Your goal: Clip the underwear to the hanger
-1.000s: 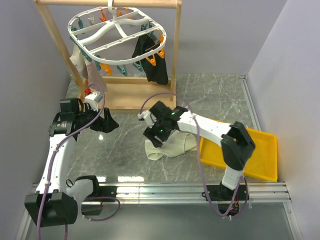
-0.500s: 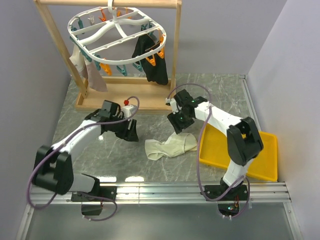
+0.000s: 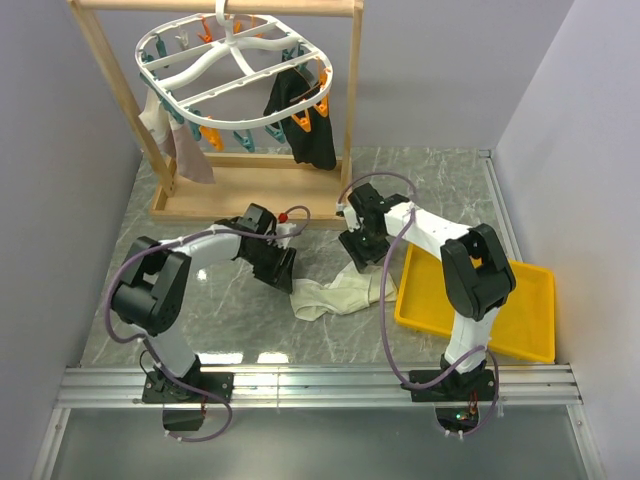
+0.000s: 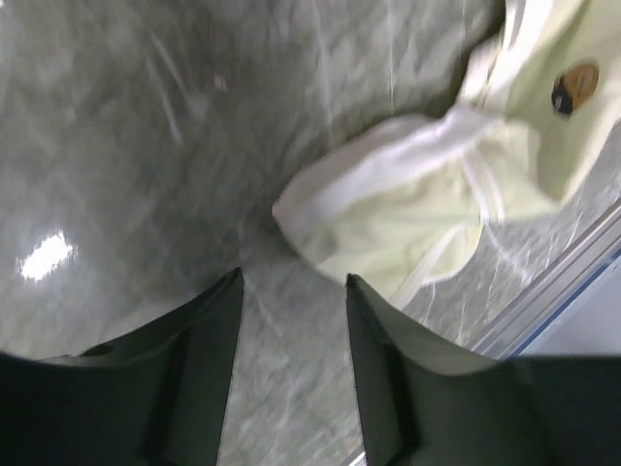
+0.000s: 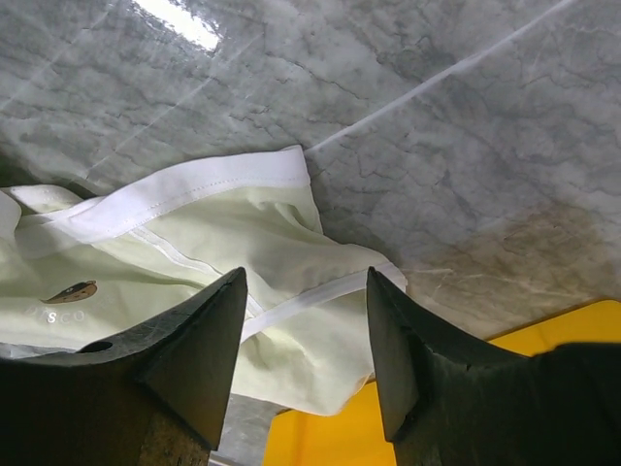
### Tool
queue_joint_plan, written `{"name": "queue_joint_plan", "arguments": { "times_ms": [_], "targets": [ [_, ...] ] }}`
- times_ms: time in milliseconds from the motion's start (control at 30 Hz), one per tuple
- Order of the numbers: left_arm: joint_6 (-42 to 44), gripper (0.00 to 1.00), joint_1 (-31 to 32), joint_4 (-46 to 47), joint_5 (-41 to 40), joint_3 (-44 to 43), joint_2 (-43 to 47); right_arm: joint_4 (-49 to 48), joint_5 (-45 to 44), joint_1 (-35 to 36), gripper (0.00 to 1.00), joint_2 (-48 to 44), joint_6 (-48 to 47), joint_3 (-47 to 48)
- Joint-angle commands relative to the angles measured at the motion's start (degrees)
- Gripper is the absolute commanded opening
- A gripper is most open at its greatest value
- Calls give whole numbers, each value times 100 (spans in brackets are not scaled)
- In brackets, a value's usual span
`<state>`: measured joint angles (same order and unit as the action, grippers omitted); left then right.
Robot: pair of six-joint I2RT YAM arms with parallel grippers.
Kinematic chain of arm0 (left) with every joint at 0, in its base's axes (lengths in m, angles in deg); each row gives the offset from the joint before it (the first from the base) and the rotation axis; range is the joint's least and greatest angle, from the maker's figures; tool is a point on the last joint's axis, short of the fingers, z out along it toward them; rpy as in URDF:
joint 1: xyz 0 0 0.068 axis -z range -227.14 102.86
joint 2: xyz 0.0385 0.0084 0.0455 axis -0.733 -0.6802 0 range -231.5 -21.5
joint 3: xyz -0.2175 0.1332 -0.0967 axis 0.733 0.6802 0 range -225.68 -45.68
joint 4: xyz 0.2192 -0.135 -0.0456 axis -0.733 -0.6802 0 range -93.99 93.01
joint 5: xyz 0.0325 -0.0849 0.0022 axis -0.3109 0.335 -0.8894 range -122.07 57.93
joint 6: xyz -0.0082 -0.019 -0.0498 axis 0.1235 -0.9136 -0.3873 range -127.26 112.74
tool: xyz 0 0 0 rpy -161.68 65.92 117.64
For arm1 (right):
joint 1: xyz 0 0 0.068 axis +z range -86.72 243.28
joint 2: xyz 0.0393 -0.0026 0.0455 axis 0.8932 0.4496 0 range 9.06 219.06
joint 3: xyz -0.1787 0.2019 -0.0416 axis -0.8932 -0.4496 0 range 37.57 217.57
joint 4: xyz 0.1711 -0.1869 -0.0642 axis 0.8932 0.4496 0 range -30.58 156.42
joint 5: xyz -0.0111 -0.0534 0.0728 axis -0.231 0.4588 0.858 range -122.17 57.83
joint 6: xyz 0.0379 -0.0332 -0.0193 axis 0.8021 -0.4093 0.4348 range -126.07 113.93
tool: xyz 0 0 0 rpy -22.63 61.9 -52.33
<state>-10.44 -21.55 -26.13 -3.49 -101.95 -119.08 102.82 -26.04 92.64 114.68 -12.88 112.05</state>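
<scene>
Grey marble tabletop (image 3: 440, 190) between lilac walls (image 3: 575, 100), underwear (image 3: 335, 295) on it; both jaws apart, empty.

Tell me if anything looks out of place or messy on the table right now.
Only the underwear: it lies crumpled on the table next to the yellow tray, bunched rather than flat, and not on the hanger. Nothing looks spilled or broken.

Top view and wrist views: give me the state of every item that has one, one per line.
underwear: crumpled on the table, not clipped
hanger: hung up, several clips unused
black garment: hanging from the hanger
beige cloth: hanging from the hanger
left gripper: open, holding nothing, beside the underwear
right gripper: open, holding nothing, above the underwear
</scene>
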Motion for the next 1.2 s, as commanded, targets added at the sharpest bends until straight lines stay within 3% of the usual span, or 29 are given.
{"name": "queue_joint_plan", "arguments": {
  "times_ms": [0, 233, 367, 400, 467, 767, 1000, 1167],
  "targets": [
    [-209, 50, 43, 269, 200, -384, -313, 73, 125, -98, 59, 64, 101, -39],
    [-403, 40, 149, 445, 368, -683, -692, -15, 503, -326, 58, -164, 153, -39],
    [-246, 19, 149, 226, 429, -859, -710, -77, 669, -528, 57, -305, 171, -56],
    [-149, 8, 149, 164, 421, -877, -571, -94, 705, -572, 56, -349, 171, -56],
    [149, 1, 149, 15, 289, -842, -333, -138, 836, -651, 56, -490, 136, -91],
    [1634, 1, 280, -407, -35, -297, 1810, -578, 1566, -748, 53, -824, 206, -223],
    [2374, 1, 579, -1023, -493, 98, 2050, -657, 1848, -704, 50, -482, 390, -13],
    [2436, 0, 614, -979, -643, 222, 2015, -622, 1146, -634, 47, -42, 575, 128]
  ]
}}
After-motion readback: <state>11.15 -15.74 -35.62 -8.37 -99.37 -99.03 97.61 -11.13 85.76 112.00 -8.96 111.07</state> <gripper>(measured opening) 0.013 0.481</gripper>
